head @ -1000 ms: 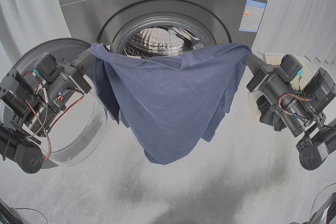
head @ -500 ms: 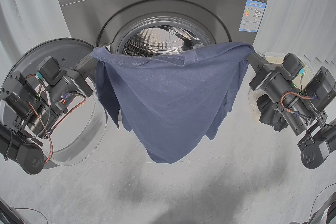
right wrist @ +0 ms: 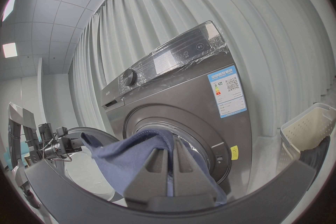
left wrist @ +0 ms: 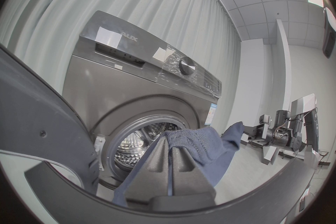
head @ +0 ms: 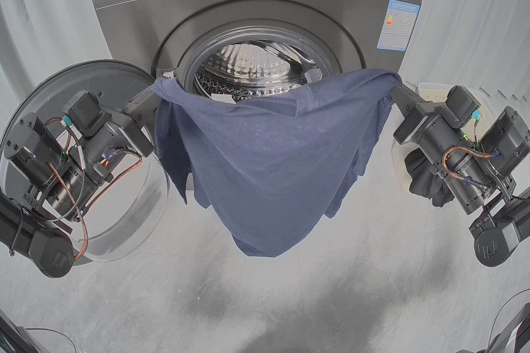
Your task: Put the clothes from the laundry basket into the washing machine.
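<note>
Left gripper (head: 159, 90) has carried its shirt (head: 265, 161) corner toward the drum (head: 248, 67).

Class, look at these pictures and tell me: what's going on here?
A two-armed robot is loading laundry. Its left gripper and right gripper are each shut on a top corner of a navy T-shirt, holding it spread before the washing machine. The door is swung open. The shirt's upper edge sags at the mouth of the drum, and the rest hangs below, not yet inside. The laundry basket stands to the robot's right with a dark garment draped on it.
</note>
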Robot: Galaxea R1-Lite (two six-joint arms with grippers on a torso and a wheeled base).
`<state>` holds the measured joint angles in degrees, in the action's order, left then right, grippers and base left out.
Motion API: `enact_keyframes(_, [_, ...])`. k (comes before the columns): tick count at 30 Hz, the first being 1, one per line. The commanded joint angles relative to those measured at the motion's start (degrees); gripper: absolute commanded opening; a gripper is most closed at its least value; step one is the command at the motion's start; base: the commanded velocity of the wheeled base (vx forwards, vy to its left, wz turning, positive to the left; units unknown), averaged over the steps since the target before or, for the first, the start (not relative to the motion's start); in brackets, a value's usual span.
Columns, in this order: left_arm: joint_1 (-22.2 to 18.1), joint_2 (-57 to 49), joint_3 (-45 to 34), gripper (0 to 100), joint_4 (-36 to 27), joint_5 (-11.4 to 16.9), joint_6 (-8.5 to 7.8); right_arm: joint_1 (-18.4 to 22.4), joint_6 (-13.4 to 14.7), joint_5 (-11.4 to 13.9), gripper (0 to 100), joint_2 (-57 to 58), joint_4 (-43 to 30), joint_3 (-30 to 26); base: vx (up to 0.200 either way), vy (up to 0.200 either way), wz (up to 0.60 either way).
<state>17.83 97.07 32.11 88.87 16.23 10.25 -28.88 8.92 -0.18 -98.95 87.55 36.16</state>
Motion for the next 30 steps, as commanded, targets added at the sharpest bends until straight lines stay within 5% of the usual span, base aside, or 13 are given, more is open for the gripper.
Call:
enact_keyframes(1, [4.2, 0.6, 0.5, 0, 0.1, -0.1, 0.12, -1.1, 0.1, -0.1, 0, -1.0, 0.4, -1.4, 0.000, 0.000, 0.00])
enact_keyframes(13, [7.2, 5.4, 6.3, 0, 0.1, -0.1, 0.21, -9.4, 0.1, 0.0, 0, -12.5, 0.5, -3.9, 0.000, 0.000, 0.00])
enact_keyframes(14, [7.7, 5.9, 6.8, 0, 0.1, -0.1, 0.21, -9.9, 0.1, 0.0, 100, -13.4, 0.6, -4.3, 0.000, 0.000, 0.00])
enact_keyframes(23, [9.1, 7.3, 8.1, 0, 0.1, -0.2, 0.12, -10.1, 0.0, 0.4, 100, -17.8, 0.6, -7.5, 0.000, 0.000, 0.00])
enact_keyframes(30, [9.9, 6.6, 7.7, 0, 0.2, -0.2, 0.03, -12.4, -0.9, 0.9, 100, -24.4, 0.5, -1.7, 0.000, 0.000, 0.00])
